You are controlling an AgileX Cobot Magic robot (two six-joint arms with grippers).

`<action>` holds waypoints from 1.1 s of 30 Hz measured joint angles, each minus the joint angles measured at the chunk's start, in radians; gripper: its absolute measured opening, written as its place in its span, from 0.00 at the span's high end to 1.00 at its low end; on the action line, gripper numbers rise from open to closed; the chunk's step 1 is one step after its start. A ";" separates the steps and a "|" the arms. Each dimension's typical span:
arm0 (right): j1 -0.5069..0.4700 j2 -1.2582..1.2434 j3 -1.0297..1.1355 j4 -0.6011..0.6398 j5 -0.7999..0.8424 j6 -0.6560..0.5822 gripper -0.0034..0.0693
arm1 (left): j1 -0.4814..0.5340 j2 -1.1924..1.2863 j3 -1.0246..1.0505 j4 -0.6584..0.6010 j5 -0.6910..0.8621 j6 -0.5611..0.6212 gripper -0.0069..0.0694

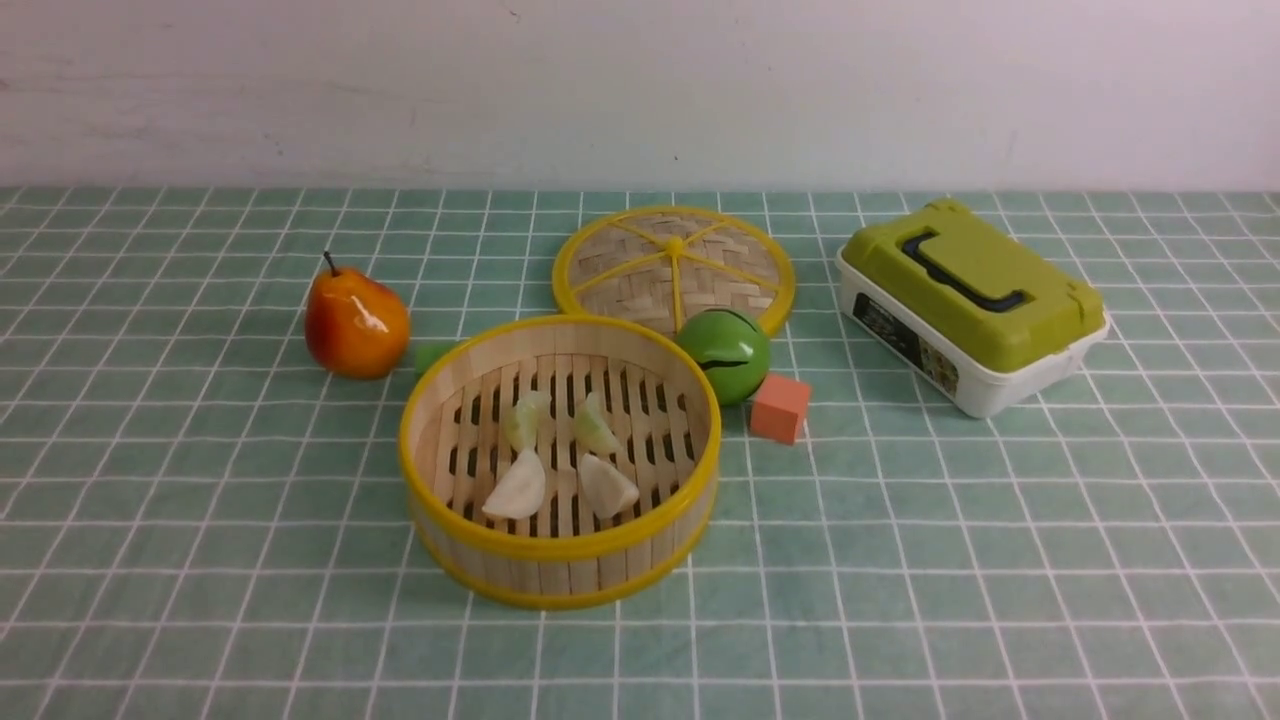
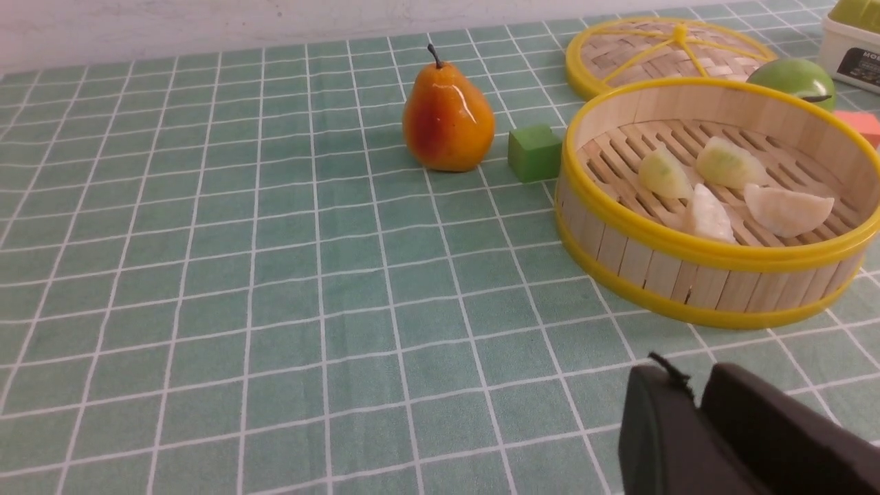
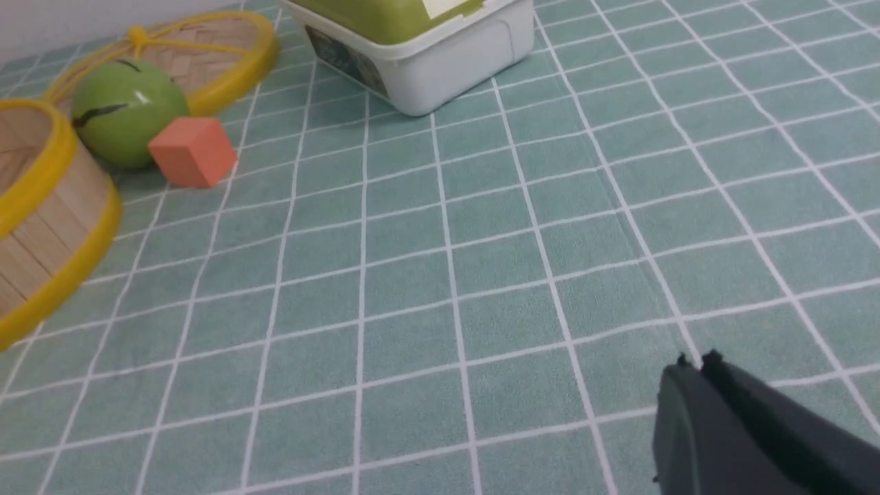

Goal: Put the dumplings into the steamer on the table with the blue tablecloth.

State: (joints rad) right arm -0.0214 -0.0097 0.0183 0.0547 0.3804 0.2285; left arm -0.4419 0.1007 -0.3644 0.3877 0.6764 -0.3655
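The steamer (image 1: 560,568) stands at the middle of the table (image 1: 200,500) on the blue tablecloth (image 1: 950,560). Several dumplings lie on its slatted floor: two yellowish ones (image 1: 526,418) (image 1: 596,428) behind, two whiter ones (image 1: 518,490) (image 1: 607,486) in front. The left wrist view shows the steamer (image 2: 694,271) with the dumplings (image 2: 785,210) inside. My left gripper (image 2: 694,385) is shut and empty over the cloth, apart from the steamer. My right gripper (image 3: 696,364) is shut and empty over bare cloth; the steamer's wall (image 3: 48,220) shows far off. Neither gripper shows in the front view.
A woven lid (image 1: 674,266) lies behind the steamer. A green apple (image 1: 724,354) and an orange cube (image 1: 780,407) sit at its right. A pear (image 1: 354,322) and a green cube (image 2: 534,152) sit at its left. A green-lidded box (image 1: 970,305) stands at the right.
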 joint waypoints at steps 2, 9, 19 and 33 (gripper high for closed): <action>0.006 0.000 0.000 0.001 0.002 -0.004 0.95 | 0.000 0.000 0.000 0.000 0.000 0.000 0.79; 0.012 0.000 0.000 0.001 0.003 -0.007 0.94 | 0.000 0.000 0.000 0.000 0.004 0.000 0.79; 0.012 0.000 0.000 0.001 0.004 -0.007 0.93 | 0.000 0.000 0.000 0.000 0.017 0.000 0.78; 0.012 0.000 -0.001 0.001 0.004 -0.007 0.90 | 0.002 -0.023 0.033 -0.001 0.005 0.000 0.77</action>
State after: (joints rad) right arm -0.0090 -0.0097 0.0176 0.0560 0.3844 0.2218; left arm -0.4396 0.0781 -0.3310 0.3866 0.6810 -0.3655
